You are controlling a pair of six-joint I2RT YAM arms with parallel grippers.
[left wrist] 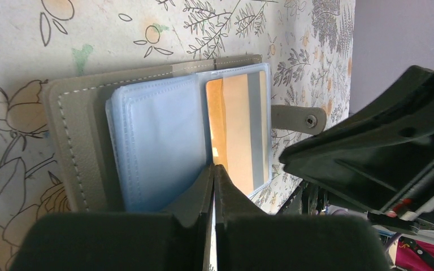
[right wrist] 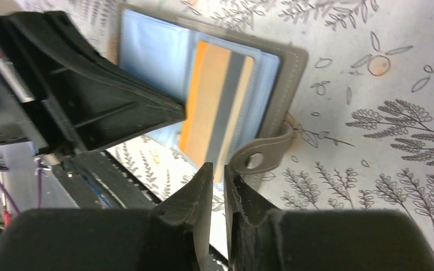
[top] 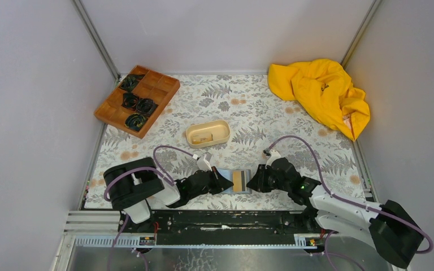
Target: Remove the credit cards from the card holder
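The card holder lies open on the floral cloth between my two grippers, grey outside with pale blue sleeves. One orange credit card with a grey stripe sits in the sleeve on the snap-strap side. My left gripper is shut, its tips at the card's left edge by the spine. My right gripper has its jaws a narrow gap apart at the card's right edge, beside the strap. No grip on the card shows.
A brown compartment tray with dark coiled items stands at the back left. A beige oval tray sits just beyond the holder. A yellow cloth is heaped at the back right. Grey walls close in both sides.
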